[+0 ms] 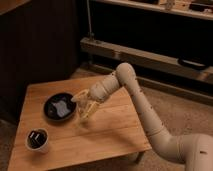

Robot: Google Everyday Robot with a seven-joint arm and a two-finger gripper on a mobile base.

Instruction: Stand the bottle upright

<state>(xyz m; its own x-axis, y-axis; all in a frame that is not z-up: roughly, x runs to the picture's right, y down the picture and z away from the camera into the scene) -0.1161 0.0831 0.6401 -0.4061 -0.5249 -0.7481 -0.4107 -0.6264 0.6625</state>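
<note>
I see the gripper (pixel 86 111) part open around the bottle (pixel 84 112) just off the black pan's (pixel 59 106) 3 o'clock edge, its long axis running near 12-to-6, slightly tilted.

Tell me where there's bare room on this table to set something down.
Bare wood on the table runs right of the gripper to the right edge, and along the front between the white cup and that edge. It is crowded around the black pan, gripper and bottle.
</note>
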